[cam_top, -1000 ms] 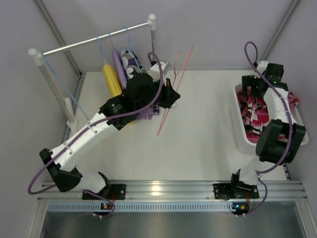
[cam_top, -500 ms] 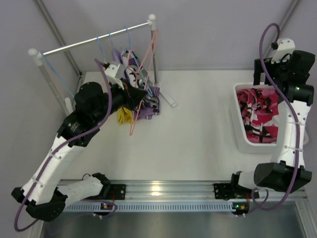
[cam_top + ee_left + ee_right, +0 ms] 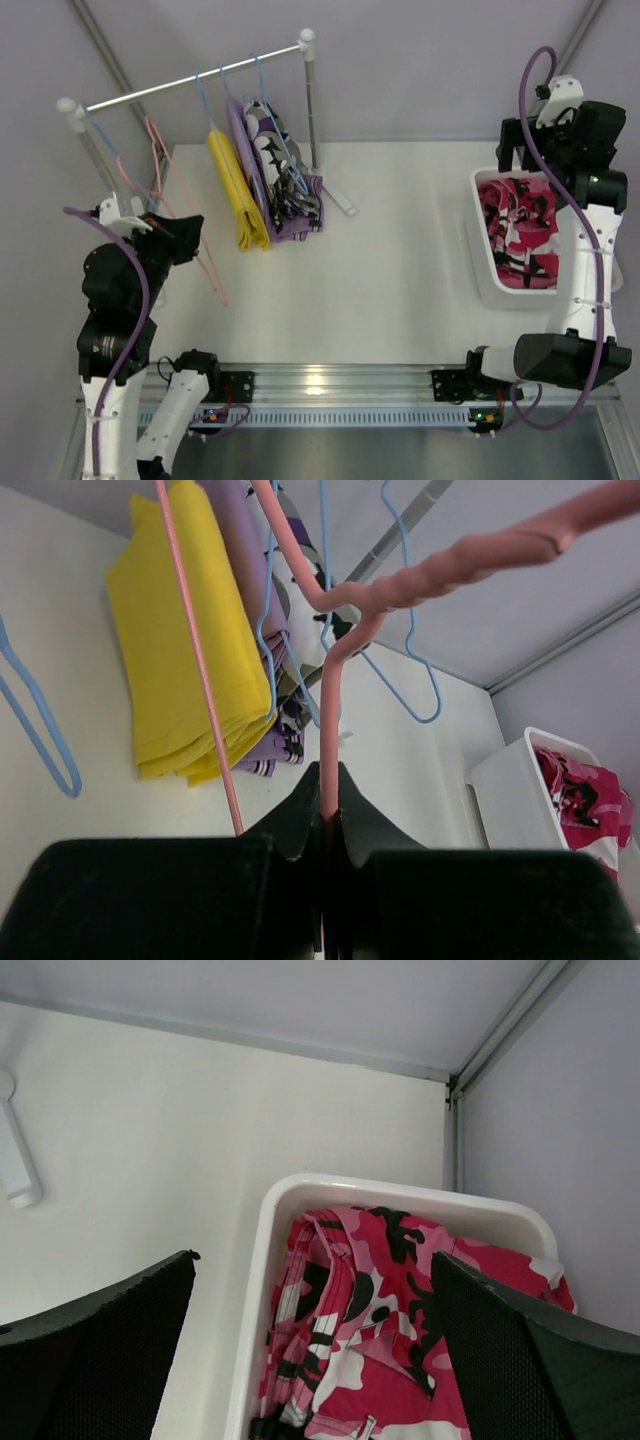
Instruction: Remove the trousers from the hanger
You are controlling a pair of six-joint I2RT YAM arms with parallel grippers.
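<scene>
White counter [image 3: 400, 270], grey walls, metal rail [image 3: 180, 85] across the far left corner. Left jaws are clamped on the neck of a bare pink hanger [image 3: 330, 730], high beside the rail's left post. Right jaws stand wide apart, holding nothing, above the white bin [image 3: 478, 270] where red-pink camouflage trousers [image 3: 525, 230] lie.

Yellow trousers [image 3: 235, 190], purple trousers [image 3: 292, 222] and spotted trousers [image 3: 270, 150] hang folded on blue hangers [image 3: 410, 670] along the rail's right half, long axis dropping to the counter. They lie rightward and farther back from the left jaws, well apart from the right. Left arm is nearer; it likely must shed the pink hanger first.
</scene>
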